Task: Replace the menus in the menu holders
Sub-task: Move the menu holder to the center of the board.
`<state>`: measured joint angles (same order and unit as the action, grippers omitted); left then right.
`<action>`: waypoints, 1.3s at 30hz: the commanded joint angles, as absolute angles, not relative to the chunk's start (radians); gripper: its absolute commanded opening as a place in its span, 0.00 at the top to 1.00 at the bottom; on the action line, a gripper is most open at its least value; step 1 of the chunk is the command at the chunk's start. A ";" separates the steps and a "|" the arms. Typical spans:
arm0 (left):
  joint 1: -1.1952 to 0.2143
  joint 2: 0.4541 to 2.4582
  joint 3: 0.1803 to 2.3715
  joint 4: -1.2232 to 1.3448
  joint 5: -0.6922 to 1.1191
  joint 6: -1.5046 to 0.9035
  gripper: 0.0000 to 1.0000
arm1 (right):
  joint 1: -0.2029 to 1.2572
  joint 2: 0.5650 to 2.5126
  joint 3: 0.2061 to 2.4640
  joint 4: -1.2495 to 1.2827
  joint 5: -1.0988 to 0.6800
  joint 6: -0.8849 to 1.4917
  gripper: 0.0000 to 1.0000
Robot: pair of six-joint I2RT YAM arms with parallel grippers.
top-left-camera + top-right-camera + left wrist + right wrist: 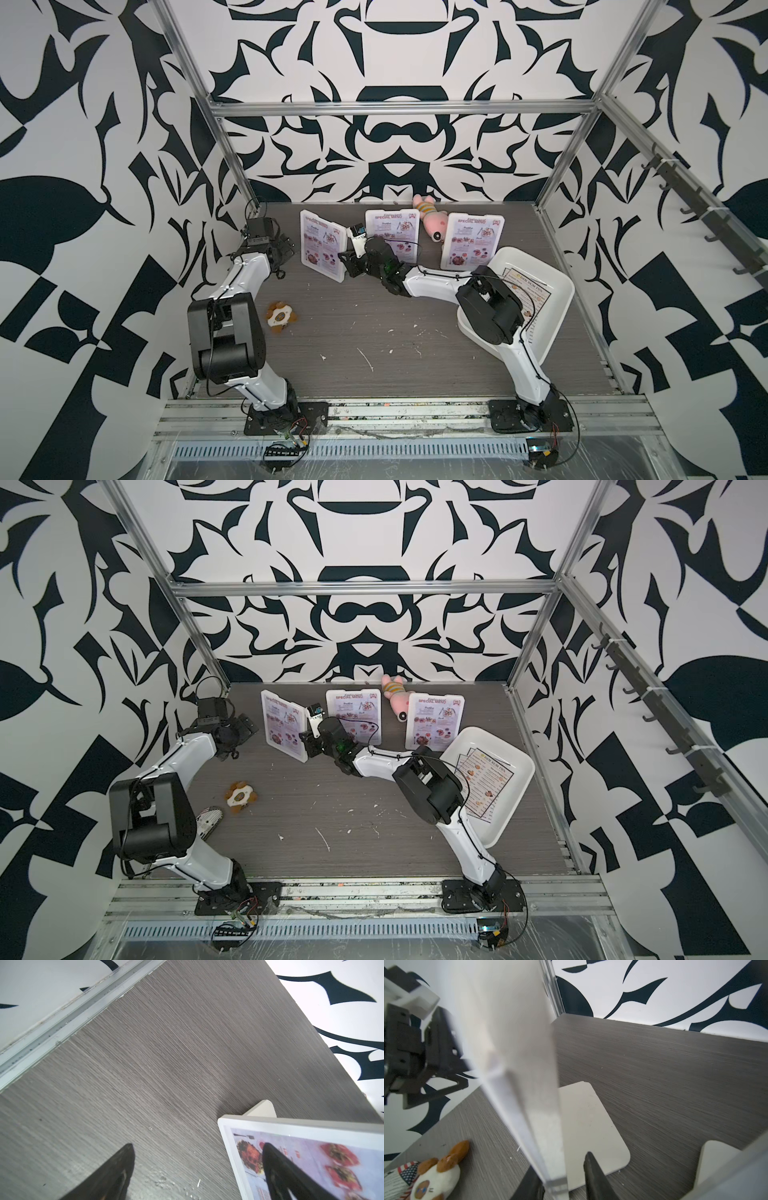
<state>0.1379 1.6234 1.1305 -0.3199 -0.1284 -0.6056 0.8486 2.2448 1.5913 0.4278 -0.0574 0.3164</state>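
Three white menu holders stand in a row at the back, left (328, 274), middle (366, 232) and right (461, 267). Each shows a pink "SPECIAL MENU" menu (322, 243). My right gripper (345, 262) straddles the left holder's right edge. In the right wrist view the holder (519, 1043) stands between the jaws (560, 1161); one finger lies against it and the other stays a little apart, over its back foot (589, 1126). My left gripper (291, 251) hangs open beside the same holder's left edge (291, 1124). White "DIM SUM INN" menus (528, 291) lie in the tray.
A large white tray (561, 316) sits at the right under my right arm. A pink plush toy (430, 224) lies between the middle and right holders. A brown and white plush (280, 318) lies near my left arm. Metal frame posts ring the table.
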 commanded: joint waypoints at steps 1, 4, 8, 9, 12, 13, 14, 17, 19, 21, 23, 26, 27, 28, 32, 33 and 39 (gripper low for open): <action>0.134 1.596 1.112 -0.351 -0.139 -0.602 0.03 | 0.854 2.215 1.623 0.498 -0.081 0.344 0.72; 0.133 1.575 1.110 -0.366 -0.141 -0.584 0.03 | 0.853 2.214 1.614 0.528 -0.092 0.362 0.79; 0.133 1.546 1.089 -0.362 -0.157 -0.578 0.02 | 0.854 2.221 1.617 0.551 -0.112 0.384 0.86; 0.132 1.544 1.088 -0.363 -0.161 -0.580 0.03 | 0.853 2.223 1.618 0.553 -0.116 0.386 0.87; 0.132 1.538 1.102 -0.384 -0.177 -0.579 0.03 | 0.860 2.216 1.610 0.564 -0.127 0.392 0.90; 0.132 1.534 1.105 -0.388 -0.188 -0.577 0.03 | 0.861 2.212 1.604 0.567 -0.129 0.390 0.90; 0.132 1.527 1.105 -0.390 -0.195 -0.575 0.03 | 0.863 2.209 1.601 0.565 -0.128 0.389 0.90; 0.132 1.514 1.103 -0.390 -0.212 -0.574 0.02 | 0.871 2.192 1.580 0.564 -0.128 0.386 0.91; 0.132 1.510 1.104 -0.394 -0.219 -0.574 0.03 | 0.873 2.177 1.558 0.573 -0.126 0.388 0.92; 0.132 1.506 1.105 -0.394 -0.224 -0.577 0.03 | 0.876 2.160 1.532 0.581 -0.126 0.390 0.92; 0.129 1.502 1.103 -0.388 -0.223 -0.575 0.02 | 0.879 2.138 1.499 0.591 -0.126 0.390 0.92; 0.119 1.502 1.110 -0.400 -0.224 -0.574 0.03 | 0.885 2.099 1.442 0.610 -0.121 0.393 0.92; 0.114 1.501 1.112 -0.406 -0.229 -0.572 0.03 | 0.888 2.086 1.423 0.612 -0.117 0.394 0.92; 0.108 1.496 1.111 -0.409 -0.230 -0.571 0.03 | 0.890 2.073 1.404 0.614 -0.114 0.395 0.92; 0.100 1.479 1.092 -0.404 -0.184 -0.574 0.03 | 0.894 2.017 1.329 0.625 -0.073 0.403 0.92; 0.095 1.475 1.091 -0.405 -0.176 -0.574 0.03 | 0.896 2.000 1.309 0.629 -0.066 0.403 0.92; 0.066 1.460 1.105 -0.425 -0.173 -0.560 0.03 | 0.910 1.907 1.180 0.647 -0.038 0.412 0.92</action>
<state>0.0772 1.4860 1.1027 -0.3897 -0.1883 -0.5755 0.9020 1.9846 1.2102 0.5636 -0.0658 0.3904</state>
